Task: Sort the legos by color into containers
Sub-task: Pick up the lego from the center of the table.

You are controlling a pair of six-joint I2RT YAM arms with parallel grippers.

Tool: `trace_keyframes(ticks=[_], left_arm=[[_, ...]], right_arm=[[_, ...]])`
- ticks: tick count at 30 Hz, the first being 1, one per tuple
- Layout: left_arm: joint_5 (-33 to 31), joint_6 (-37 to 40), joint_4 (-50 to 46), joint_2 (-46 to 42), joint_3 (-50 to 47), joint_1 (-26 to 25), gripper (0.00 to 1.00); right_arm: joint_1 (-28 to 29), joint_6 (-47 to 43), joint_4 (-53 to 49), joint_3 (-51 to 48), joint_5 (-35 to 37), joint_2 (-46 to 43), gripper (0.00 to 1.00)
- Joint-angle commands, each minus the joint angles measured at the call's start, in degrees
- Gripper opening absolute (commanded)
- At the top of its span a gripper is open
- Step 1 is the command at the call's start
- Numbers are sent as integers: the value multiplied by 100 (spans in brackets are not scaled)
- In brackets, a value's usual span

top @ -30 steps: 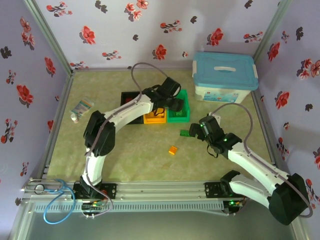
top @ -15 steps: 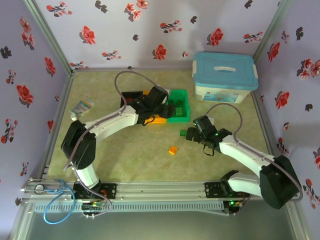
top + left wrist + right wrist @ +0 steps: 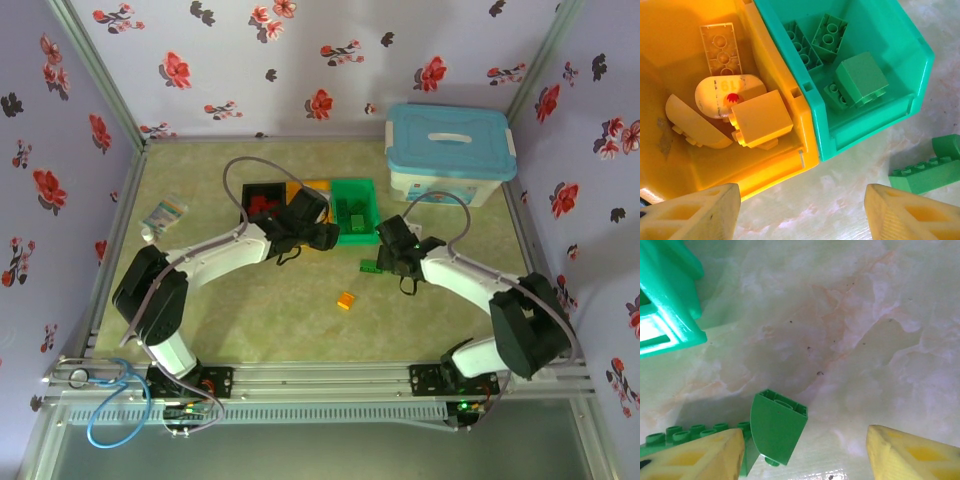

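Observation:
Three containers stand side by side: black [image 3: 258, 195], orange-yellow [image 3: 318, 187] and green [image 3: 356, 212]. In the left wrist view the orange bin [image 3: 785, 75] holds several yellow legos [image 3: 761, 117] and the green bin [image 3: 912, 65] several green ones [image 3: 861, 76]. My left gripper [image 3: 800, 215] hangs open over bare table just in front of the two bins. My right gripper [image 3: 805, 455] is open low over the table. A curved green lego [image 3: 777, 432] lies between its fingers, close to the left finger [image 3: 695, 455], beside a long green brick [image 3: 690, 432]. One orange lego [image 3: 346, 299] lies alone.
A large white box with a light-blue lid [image 3: 450, 155] stands at the back right. A small packet [image 3: 163, 215] lies by the left wall. The green bin's corner [image 3: 665, 305] is just beyond my right gripper. Flowered walls enclose the table.
My left gripper has drawn back from over the bins to the table in front of them. My right gripper has come down to the green legos, its jaws narrowing.

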Motion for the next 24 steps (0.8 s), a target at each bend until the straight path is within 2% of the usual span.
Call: trace_keyframes(ticks=[1, 10, 24], left_arm=[[-100, -115, 175, -164, -104, 9, 67], [-100, -175, 254, -97, -201, 10, 66], [-74, -260, 370, -226, -467, 8, 65]], right_arm=[[-91, -51, -138, 205, 136, 211, 65], [-158, -67, 95, 112, -177, 551, 58], [-158, 82, 356, -149, -455, 667, 55]])
